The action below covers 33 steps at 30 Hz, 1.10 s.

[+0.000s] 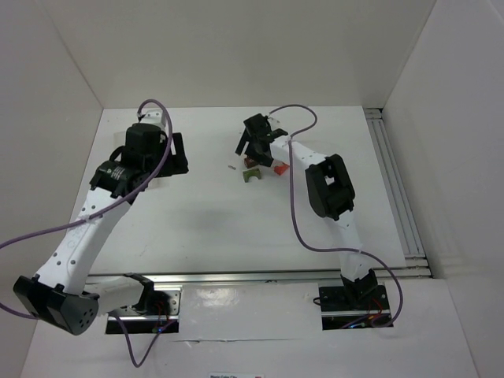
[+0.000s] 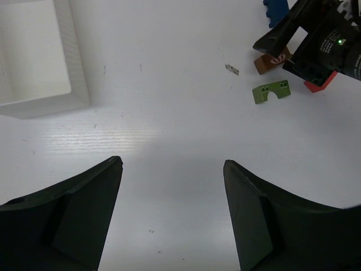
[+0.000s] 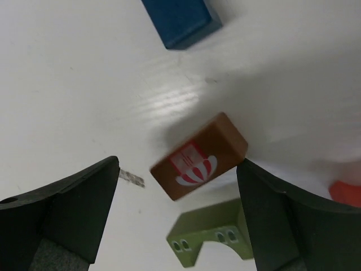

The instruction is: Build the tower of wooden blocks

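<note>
Four small wooden blocks lie together at the table's far middle. The brown block [image 3: 198,157] carries a red-and-white picture and looks slightly blurred. It sits between the wide-apart fingers of my open right gripper [image 3: 179,164], with one corner against the right fingertip [image 3: 245,169] and clear of the left one. Near it are an olive green arch block [image 3: 211,234], a blue block [image 3: 180,20] and a red block [image 3: 345,193]. From above, the right gripper [image 1: 253,146] hangs over the brown block [image 1: 253,175]. My left gripper [image 2: 172,162] is open over bare table, well left of the blocks.
A white tray [image 2: 73,84] stands at the upper left of the left wrist view. A tiny grey scrap [image 2: 232,69] lies left of the blocks. Metal rails run along the table's right side [image 1: 394,181] and near edge [image 1: 260,277]. White walls enclose the table.
</note>
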Each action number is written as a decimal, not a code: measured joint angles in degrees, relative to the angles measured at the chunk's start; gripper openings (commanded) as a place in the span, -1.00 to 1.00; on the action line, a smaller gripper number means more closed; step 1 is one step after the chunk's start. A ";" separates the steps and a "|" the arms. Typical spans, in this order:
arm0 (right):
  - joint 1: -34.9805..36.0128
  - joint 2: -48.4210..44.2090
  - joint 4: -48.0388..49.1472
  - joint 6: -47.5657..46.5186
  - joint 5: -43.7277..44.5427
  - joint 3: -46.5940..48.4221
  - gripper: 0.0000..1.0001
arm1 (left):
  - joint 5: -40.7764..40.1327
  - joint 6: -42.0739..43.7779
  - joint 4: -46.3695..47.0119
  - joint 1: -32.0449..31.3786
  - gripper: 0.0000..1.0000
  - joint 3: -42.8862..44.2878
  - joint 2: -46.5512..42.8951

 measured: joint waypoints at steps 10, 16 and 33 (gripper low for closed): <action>0.44 10.32 -3.39 -0.46 2.32 15.98 0.52 | 0.48 0.44 -0.15 2.56 0.70 -0.17 -1.18; 1.62 10.32 -5.97 -2.67 5.70 15.98 0.25 | 1.90 0.46 -0.13 2.86 0.70 -1.09 -1.18; 4.37 9.64 -8.41 -13.46 11.47 14.60 -0.53 | 7.43 0.39 0.63 3.32 0.70 -2.80 0.28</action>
